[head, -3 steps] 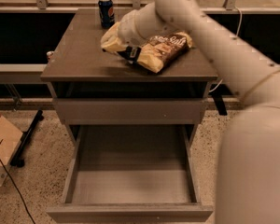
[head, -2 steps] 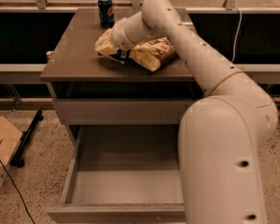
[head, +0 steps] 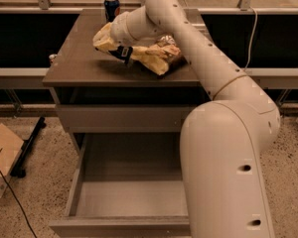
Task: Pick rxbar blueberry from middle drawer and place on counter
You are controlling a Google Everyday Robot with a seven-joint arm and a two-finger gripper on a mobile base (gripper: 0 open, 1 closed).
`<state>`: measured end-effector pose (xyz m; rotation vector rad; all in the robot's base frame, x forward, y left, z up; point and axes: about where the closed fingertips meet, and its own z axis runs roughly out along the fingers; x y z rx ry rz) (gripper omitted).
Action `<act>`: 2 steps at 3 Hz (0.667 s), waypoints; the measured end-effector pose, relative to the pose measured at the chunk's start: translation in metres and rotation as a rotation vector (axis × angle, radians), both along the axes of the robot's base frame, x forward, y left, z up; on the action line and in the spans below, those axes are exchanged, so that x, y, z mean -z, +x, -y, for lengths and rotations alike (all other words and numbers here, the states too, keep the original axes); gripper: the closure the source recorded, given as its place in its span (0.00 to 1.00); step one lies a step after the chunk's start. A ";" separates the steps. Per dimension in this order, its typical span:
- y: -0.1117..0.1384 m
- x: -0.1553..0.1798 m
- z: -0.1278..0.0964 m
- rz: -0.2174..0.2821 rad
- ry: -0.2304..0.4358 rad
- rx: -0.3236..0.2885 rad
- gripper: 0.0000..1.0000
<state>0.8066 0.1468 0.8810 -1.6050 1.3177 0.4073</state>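
My gripper [head: 118,49] is over the counter [head: 74,63], reaching in from the right on my long pale arm [head: 208,68]. It is opening to let go of the bar [head: 124,54]. The bar's dark wrapper with its pale print sticks out from the tip, just beside the chip bag [head: 156,58]. It sits very low over the counter top. I cannot tell whether its underside is touching the surface or hanging just above it, though a thin shadow beneath it suggests a small gap.

The drawer [head: 119,226] stands pulled out below. The part of its grey floor that I can see holds nothing, but my arm hides its right side. So I judge the first half of the job done: the bar is out of the drawer and up at counter height.

What is left is the end of the set-down. The bar has to go flat onto the counter, and I have to finish letting go and lift away. There is bare surface to the left and front of the bar, so it can settle there, not onto the chip bag, which crowds the bar's right side. The soda can [head: 111,6] stands near the back edge, well apart from the bar, and should not get in the way.

The task does not ask me to close the drawer, so once the bar rests on the counter and my gripper is clear of it, I count the job finished.
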 end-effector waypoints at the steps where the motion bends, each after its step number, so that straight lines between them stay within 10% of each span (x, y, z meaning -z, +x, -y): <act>1: -0.001 0.002 -0.003 -0.003 0.000 -0.004 0.27; 2: -0.001 0.004 -0.006 -0.006 -0.001 -0.009 0.04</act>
